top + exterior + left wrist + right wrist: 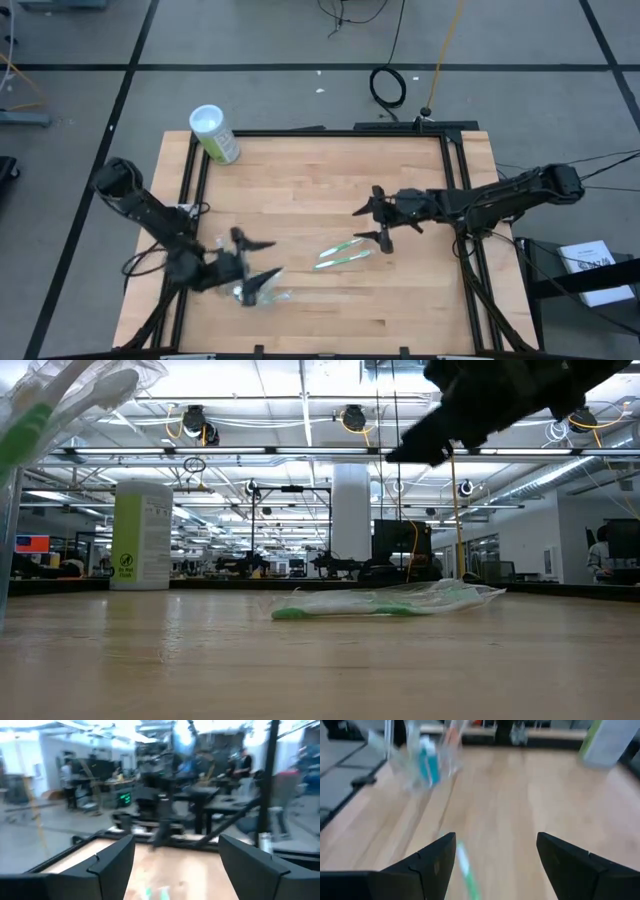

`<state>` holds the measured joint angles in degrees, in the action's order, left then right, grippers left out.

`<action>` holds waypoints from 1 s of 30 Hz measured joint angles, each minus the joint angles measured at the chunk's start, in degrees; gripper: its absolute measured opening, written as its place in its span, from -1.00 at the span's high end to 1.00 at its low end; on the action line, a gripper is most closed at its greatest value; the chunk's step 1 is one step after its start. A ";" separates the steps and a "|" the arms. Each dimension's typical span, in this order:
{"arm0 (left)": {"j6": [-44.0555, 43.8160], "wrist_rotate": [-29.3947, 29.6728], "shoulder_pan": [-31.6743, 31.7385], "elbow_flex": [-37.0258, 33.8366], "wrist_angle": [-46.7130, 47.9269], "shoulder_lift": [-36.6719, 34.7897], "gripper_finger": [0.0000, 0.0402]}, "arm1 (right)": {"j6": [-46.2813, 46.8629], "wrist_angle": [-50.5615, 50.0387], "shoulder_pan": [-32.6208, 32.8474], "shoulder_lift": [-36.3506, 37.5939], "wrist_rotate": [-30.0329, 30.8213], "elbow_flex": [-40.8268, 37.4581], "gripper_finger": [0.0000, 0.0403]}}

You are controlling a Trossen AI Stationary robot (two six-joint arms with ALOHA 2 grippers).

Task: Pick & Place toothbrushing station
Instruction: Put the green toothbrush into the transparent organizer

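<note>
Standing near the left claw point(256, 260), the clear holder point(427, 762) carries a blue-capped tube point(428, 761).

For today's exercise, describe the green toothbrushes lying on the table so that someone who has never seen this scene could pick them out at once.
Start at the wooden table and find the right pincer, which hangs open near its middle. Just below it lie the toothbrushes, thin, white and green, flat in clear wrapping. Unlike the tall green canister at the far left corner, they lie flat and slender.
</note>
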<state>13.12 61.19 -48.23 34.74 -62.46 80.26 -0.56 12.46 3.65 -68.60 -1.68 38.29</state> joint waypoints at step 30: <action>-33.32 -57.33 36.30 12.36 34.92 20.82 0.02 | 20.47 -6.74 2.27 -8.97 2.58 -10.17 -0.34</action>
<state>-20.19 3.86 -11.93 47.10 -27.54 101.08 19.91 5.72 5.92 -77.58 0.90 28.11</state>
